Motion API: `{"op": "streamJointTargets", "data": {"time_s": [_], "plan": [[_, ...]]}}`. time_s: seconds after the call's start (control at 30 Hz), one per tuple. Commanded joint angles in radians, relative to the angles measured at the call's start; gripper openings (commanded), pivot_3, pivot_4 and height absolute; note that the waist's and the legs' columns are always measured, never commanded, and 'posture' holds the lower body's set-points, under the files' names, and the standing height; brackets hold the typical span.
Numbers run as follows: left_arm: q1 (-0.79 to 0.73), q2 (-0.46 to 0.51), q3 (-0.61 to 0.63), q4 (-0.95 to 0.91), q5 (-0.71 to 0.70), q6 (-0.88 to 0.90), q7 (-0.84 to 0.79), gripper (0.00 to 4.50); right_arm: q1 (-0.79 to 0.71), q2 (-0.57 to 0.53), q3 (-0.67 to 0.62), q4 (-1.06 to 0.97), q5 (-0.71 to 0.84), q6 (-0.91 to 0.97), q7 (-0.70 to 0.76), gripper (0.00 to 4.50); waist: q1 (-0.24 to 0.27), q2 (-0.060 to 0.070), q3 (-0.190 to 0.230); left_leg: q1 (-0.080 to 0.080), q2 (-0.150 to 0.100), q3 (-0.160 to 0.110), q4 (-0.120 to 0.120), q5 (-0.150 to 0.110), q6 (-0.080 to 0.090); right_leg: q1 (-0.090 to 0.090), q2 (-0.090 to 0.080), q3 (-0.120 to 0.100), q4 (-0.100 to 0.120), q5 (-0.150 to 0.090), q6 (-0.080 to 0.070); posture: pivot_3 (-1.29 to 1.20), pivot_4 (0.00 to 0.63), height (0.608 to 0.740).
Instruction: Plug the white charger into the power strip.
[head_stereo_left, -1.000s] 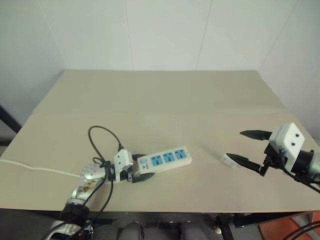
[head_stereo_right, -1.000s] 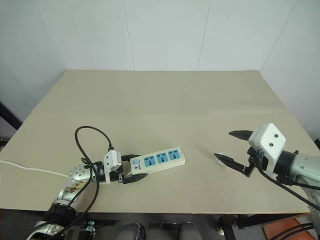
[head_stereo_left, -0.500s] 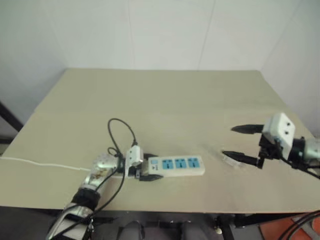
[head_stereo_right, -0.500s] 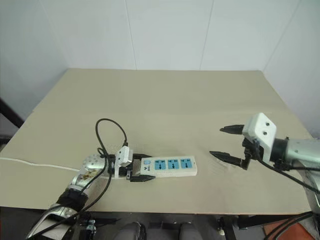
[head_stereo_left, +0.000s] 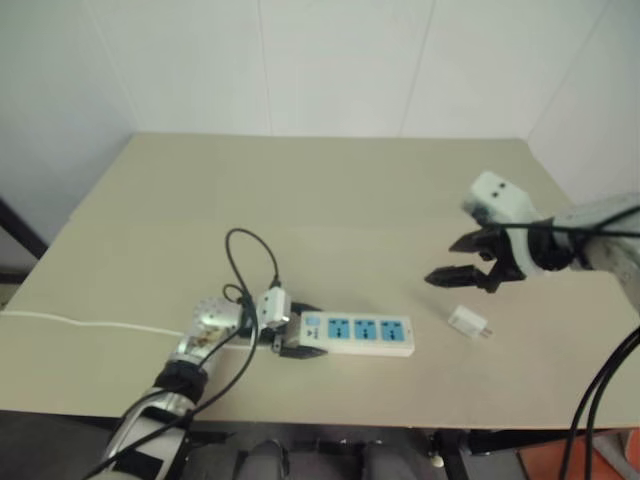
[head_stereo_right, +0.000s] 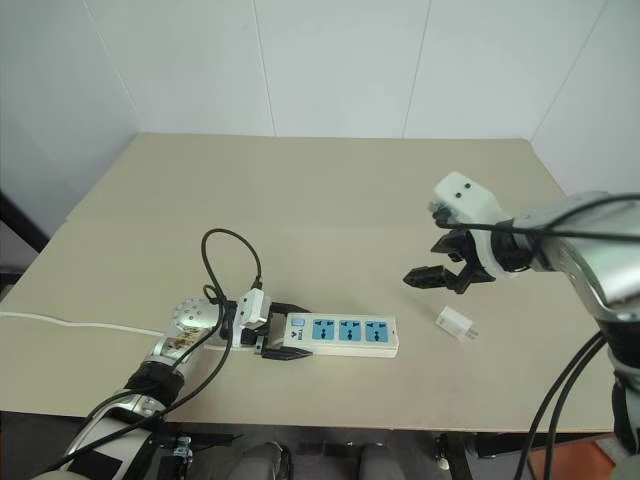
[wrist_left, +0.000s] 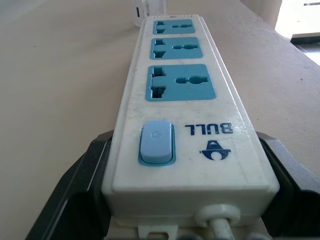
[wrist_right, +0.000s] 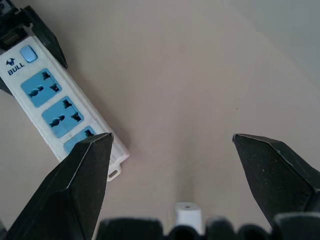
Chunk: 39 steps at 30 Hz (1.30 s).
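Left fingers (head_stereo_right: 283, 333) clamp the power strip (head_stereo_right: 340, 334) at its switch end; right fingers (head_stereo_right: 437, 260) hang wide open, empty, above the white charger (head_stereo_right: 452, 322) on the counter (head_stereo_right: 330, 190).

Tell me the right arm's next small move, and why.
Probably lower the right gripper onto the white charger. Its fingers are spread wide and empty, hanging above the table with the charger lying loose just beneath and between them. The left gripper already clamps the switch end of the power strip, so the strip looks steadied.
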Motion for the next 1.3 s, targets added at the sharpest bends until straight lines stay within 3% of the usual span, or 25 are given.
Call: {"op": "streamJointTargets", "data": {"time_s": [0.03, 0.23, 1.0, 1.1, 1.3], "plan": [[0.009, -0.004, -0.036, 0.043, 0.053, 0.004, -0.004, 3.32, -0.052, -0.037, 0.155, 0.023, -0.051, 0.047, -0.005, 4.50, 0.001, 0.000, 0.000, -0.001, 0.000, 0.000, 0.000, 0.000, 0.000, -0.001, 0.000, 0.000, 0.000, 0.000, 0.000, 0.00, 0.150, 0.740], [0.004, -0.011, -0.039, 0.044, 0.055, 0.012, 0.001, 3.32, 0.011, -0.084, 0.308, 0.066, -0.167, -0.121, 0.018, 4.50, 0.003, 0.000, 0.000, -0.001, 0.000, 0.000, 0.001, 0.000, 0.000, -0.001, 0.000, 0.000, 0.001, 0.000, 0.000, 0.00, 0.150, 0.740], [0.016, -0.004, -0.045, 0.023, 0.069, 0.019, 0.013, 3.32, 0.086, 0.096, 0.387, 0.376, -0.392, -0.311, 0.130, 4.50, -0.005, -0.001, -0.002, 0.005, 0.000, 0.001, 0.002, 0.000, 0.000, 0.006, 0.001, 0.000, 0.000, 0.000, 0.002, 0.00, 0.150, 0.740], [0.023, -0.002, -0.044, 0.012, 0.069, 0.026, 0.013, 3.32, 0.074, 0.097, 0.410, 0.392, -0.415, -0.324, 0.171, 3.95, -0.005, -0.002, -0.002, 0.009, 0.000, 0.001, 0.002, 0.000, 0.000, 0.011, 0.000, 0.000, -0.001, -0.003, 0.007, 0.00, 0.150, 0.740], [0.026, 0.003, -0.042, 0.008, 0.074, 0.029, 0.018, 3.32, 0.072, 0.106, 0.401, 0.398, -0.458, -0.343, 0.200, 1.84, -0.003, -0.002, -0.002, 0.009, 0.000, 0.000, 0.002, 0.000, 0.000, 0.011, 0.000, 0.000, -0.001, -0.002, 0.006, 0.00, 0.150, 0.740]]}}
